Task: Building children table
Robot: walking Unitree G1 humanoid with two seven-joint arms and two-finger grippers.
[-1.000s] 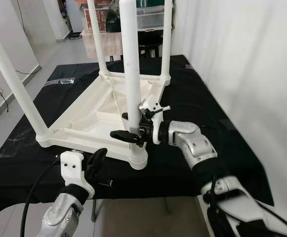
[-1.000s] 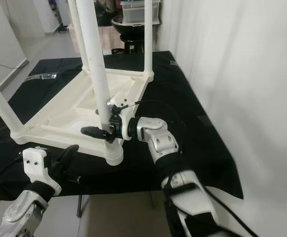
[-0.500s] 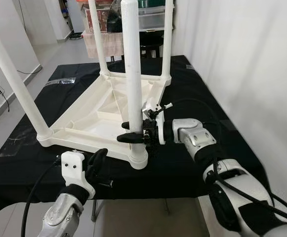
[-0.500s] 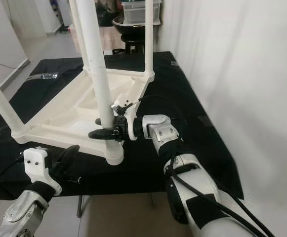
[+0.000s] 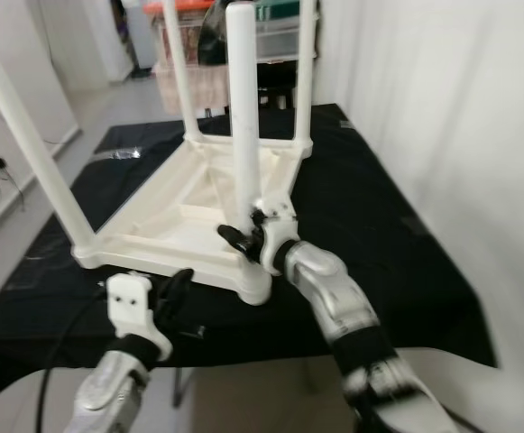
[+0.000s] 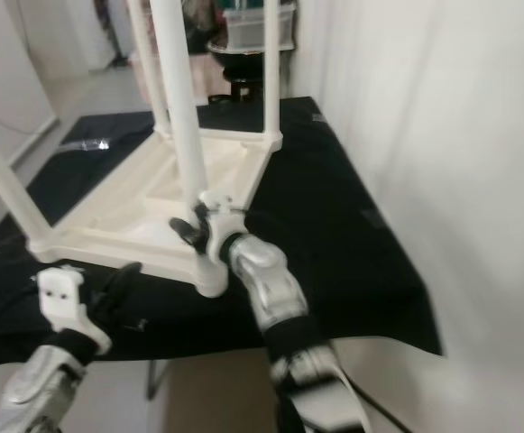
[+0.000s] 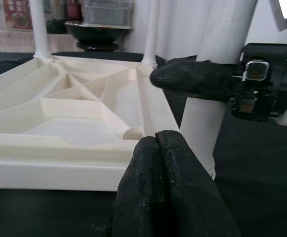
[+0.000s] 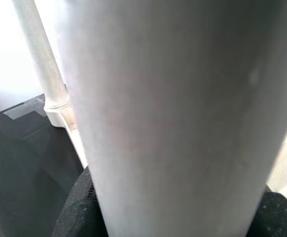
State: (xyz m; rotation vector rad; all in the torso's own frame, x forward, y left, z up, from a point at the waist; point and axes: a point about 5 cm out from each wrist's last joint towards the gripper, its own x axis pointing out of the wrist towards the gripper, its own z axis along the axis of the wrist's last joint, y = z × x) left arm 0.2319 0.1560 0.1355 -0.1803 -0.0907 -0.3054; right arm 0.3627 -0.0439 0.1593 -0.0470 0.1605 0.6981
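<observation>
Black cloth (image 5: 397,253) covers the work surface beside a white wall. Nearest, the left gripper (image 5: 173,293) hovers at the near edge, fingers pressed together. Just beyond, the right gripper (image 5: 243,242) clamps the near-right leg (image 5: 242,117) of the upside-down white plastic children's table (image 5: 167,221), low by its socket.

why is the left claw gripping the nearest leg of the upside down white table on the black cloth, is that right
Not quite: the right claw grips the nearest leg; the left claw hovers shut, short of the upside-down white table on the black cloth. The left eye view shows it.
</observation>
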